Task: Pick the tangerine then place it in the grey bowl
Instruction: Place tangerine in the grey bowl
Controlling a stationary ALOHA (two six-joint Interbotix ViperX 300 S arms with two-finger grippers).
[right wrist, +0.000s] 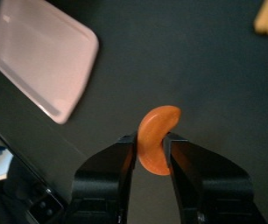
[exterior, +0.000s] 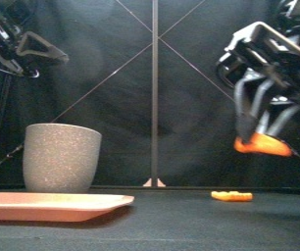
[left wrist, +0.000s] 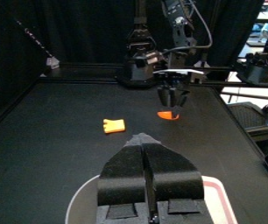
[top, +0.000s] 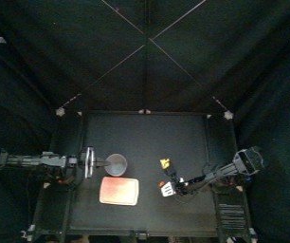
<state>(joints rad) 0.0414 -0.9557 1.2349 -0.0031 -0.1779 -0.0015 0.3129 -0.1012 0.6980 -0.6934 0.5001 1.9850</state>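
Black tabletop inside the curtained booth; pick looks done, we're in the carry step. Right pincer is clamped on the tangerine, holding it in the air on the right side, clear of the surface and well apart from the grey bowl at far left. It's a curved segment, not a round fruit; from the front its long axis runs roughly left-right, about level, right end dipping a little; in the right wrist view it's pinched across its narrow width, curve bowing to one side.

Next move, my read: travel left, stay high enough to clear the bowl's tall rim, centre over the mouth, then release. Pink tray sits just in front of the bowl; don't drop short onto it. Left pincer hangs close by the bowl, jaws together and empty; could crowd the approach. Small orange-yellow toy lies on the tabletop below the carry; ignore.
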